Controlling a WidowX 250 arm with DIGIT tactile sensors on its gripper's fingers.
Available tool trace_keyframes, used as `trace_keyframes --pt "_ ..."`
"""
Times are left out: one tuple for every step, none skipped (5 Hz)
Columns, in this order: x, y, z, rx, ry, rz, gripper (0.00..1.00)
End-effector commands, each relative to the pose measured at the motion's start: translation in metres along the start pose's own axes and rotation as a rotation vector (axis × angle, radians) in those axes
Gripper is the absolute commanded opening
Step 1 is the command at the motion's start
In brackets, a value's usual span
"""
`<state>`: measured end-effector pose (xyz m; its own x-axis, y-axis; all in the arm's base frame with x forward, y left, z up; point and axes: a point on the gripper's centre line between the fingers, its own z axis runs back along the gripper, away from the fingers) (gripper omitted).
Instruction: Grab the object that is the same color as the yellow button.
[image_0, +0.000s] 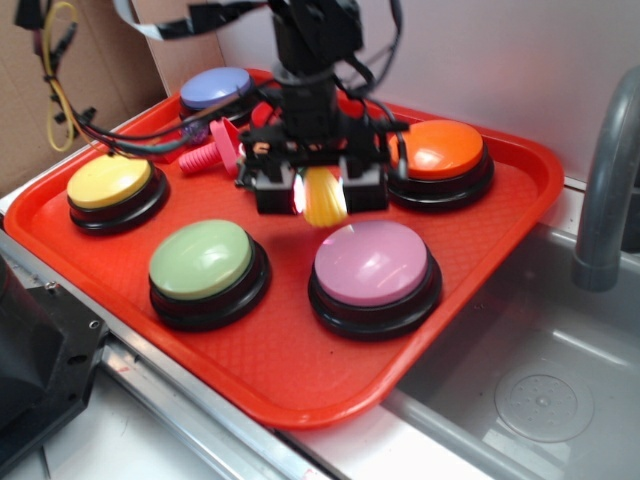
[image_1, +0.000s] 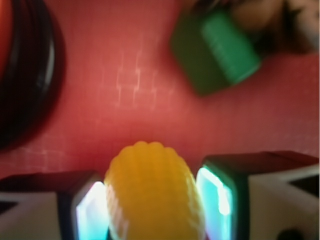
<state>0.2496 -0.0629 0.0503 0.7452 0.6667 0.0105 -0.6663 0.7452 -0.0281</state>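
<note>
The object, a small yellow bumpy corn cob (image_0: 325, 198) (image_1: 155, 192), sits between the fingers of my gripper (image_0: 321, 192) (image_1: 156, 202), which is shut on it over the middle of the red tray (image_0: 280, 375). Both lit pads (image_1: 92, 212) press against the cob's sides. The cob's tip points down toward the tray floor (image_1: 125, 100). The yellow button (image_0: 109, 184), pale yellow on a black base, stands at the tray's left edge, well apart from the gripper.
Around the gripper stand a green button (image_0: 203, 258), a pink button (image_0: 372, 264), an orange button (image_0: 441, 151) (image_1: 25, 75) and a blue button (image_0: 215, 89). A pink toy (image_0: 207, 155) lies behind. A green object (image_1: 220, 50) lies ahead. A sink and faucet (image_0: 605, 180) are at right.
</note>
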Motion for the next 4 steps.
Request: trace_keyframes --pt "0.021 0.035 0.067 -0.04 -0.011 -0.148 0.0" --pt "0.022 0.052 0.086 -0.037 0.005 -0.216 0.0" --pt "0.024 0.075 0.102 -0.089 0.021 -0.249 0.0" --pt "0.024 0.091 0.112 -0.14 0.007 -0.256 0.0"
